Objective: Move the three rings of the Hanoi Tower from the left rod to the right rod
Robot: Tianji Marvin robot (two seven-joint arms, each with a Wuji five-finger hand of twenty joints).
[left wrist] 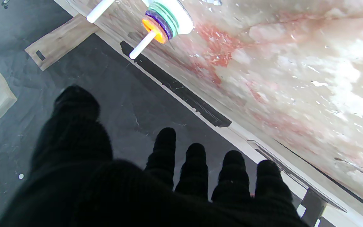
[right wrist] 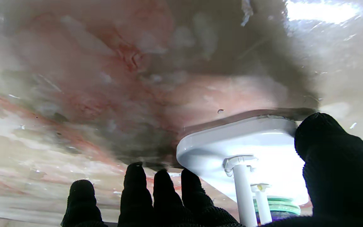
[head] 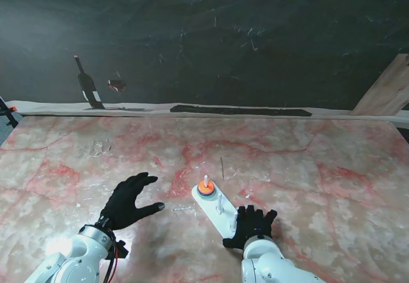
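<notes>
- My left hand hangs over the table with all five gloved fingers spread and nothing in it; it sits well to the left of the tower.
- My right hand is at the near end of the white base. In the stand view its fingers lie fanned over that end; the right wrist view shows the thumb against the edge of the base and four fingers reaching along its other side. I cannot tell whether it truly clamps the base or only rests on it.
- I count one base, lying slantwise from the near right to the far left, and three white rods on it.
- I count three rings, all stacked on the far-left rod: orange ring on top, purple ring under it, green ring at the bottom against the base.
- The stand view shows only the orange top and a dark rim beneath; the left wrist view is what separates the three colours.
- The right wrist view shows two bare rods close up, with the green ring's edge behind them; the stand view shows the nearest rod just beside my right hand.
- Beyond the table's far edge, a dark cloth and a wooden board at the far right.
</notes>
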